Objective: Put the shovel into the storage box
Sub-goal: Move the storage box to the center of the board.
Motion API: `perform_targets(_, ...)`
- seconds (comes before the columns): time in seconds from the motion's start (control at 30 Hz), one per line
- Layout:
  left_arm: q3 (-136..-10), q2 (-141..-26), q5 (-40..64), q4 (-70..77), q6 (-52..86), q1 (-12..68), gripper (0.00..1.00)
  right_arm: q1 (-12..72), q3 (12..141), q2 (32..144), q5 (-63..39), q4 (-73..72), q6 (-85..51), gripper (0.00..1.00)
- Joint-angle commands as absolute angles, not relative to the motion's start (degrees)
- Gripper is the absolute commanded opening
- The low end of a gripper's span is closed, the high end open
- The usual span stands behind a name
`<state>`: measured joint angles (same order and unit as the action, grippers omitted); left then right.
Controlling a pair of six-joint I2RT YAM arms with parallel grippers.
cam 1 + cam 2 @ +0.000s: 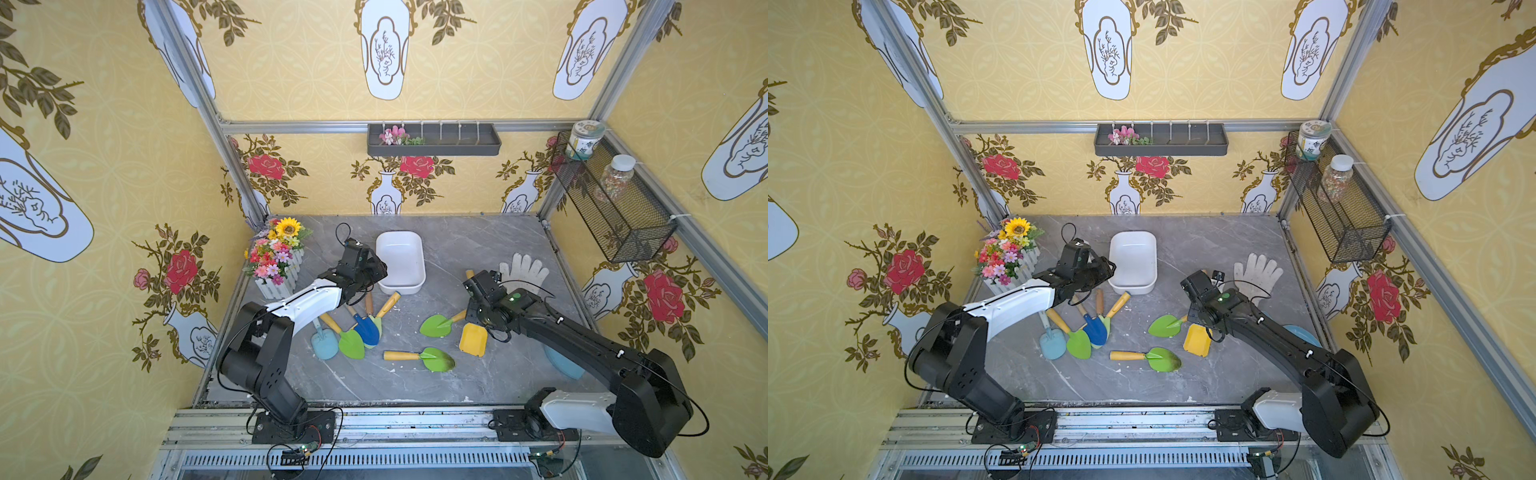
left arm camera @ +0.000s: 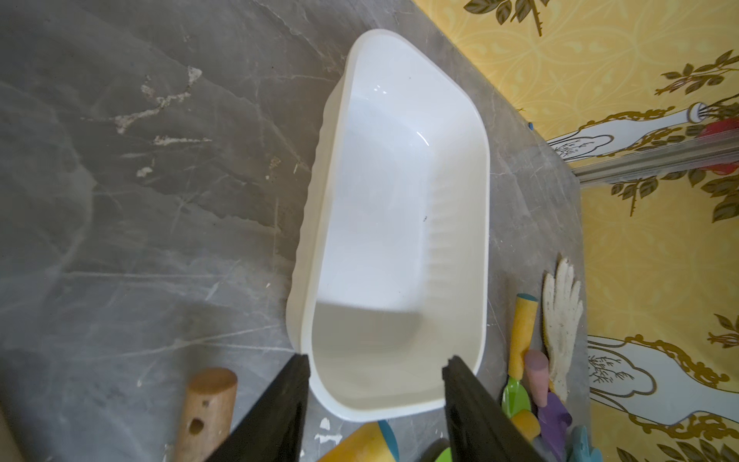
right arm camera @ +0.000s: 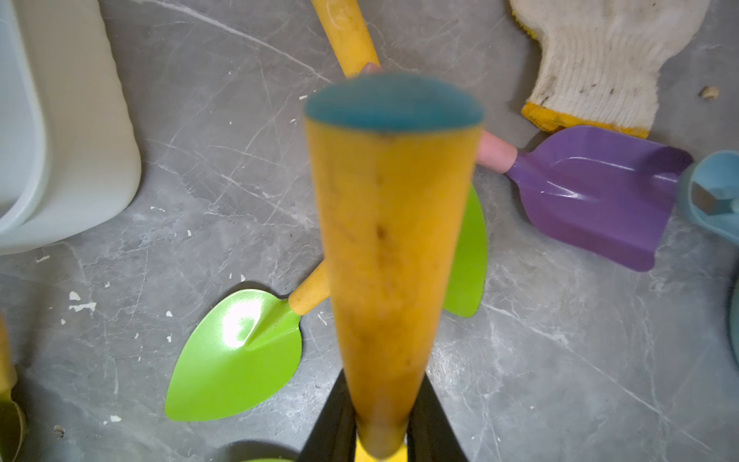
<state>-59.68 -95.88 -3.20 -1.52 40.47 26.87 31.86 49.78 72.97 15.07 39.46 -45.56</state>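
The white storage box [image 1: 400,257] [image 1: 1133,257] stands empty at the table's middle back. My left gripper [image 2: 376,360] [image 1: 376,270] hovers open over the box's near left corner with nothing between its fingers. My right gripper [image 3: 383,384] is shut on the yellow handle [image 3: 394,240] of a shovel. That shovel's yellow blade [image 1: 473,340] [image 1: 1197,340] shows below the wrist in both top views, right of the box. Several other shovels lie loose: a green one [image 1: 436,359] in front, a green one [image 3: 240,356] by the held one, a purple one [image 3: 600,192].
A crossed pile of shovels [image 1: 357,332] lies under my left forearm. A white work glove [image 1: 523,268] lies at the right, a flower planter [image 1: 276,262] at the back left, a blue dish [image 1: 565,361] under my right arm. A dark tray [image 1: 434,139] and a wire basket [image 1: 615,199] hang on the walls.
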Motion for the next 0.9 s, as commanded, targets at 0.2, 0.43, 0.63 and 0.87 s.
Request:
perform_targets(0.2, -65.5, -104.1, -4.2, -5.8, 36.3, 26.5, 0.49, 33.4, 51.0, 72.2, 14.5, 40.3, -44.5, 0.21)
perform_targets(0.43, -64.7, -105.3, -3.9, -5.2, 35.2, 26.5, 0.41, 34.0, 52.3, 74.1, 13.9, 39.1, -43.5, 0.21)
perform_targets(0.63, -64.3, -102.9, -4.6, -5.3, 34.9, 26.8, 0.47, 34.3, 52.6, 75.3, 13.5, 38.0, -43.4, 0.21)
perform_targets(0.87, -64.0, -101.2, -5.8, -5.4, 33.7, 26.8, 0.57, 34.4, 52.6, 76.4, 12.9, 37.2, -43.3, 0.22)
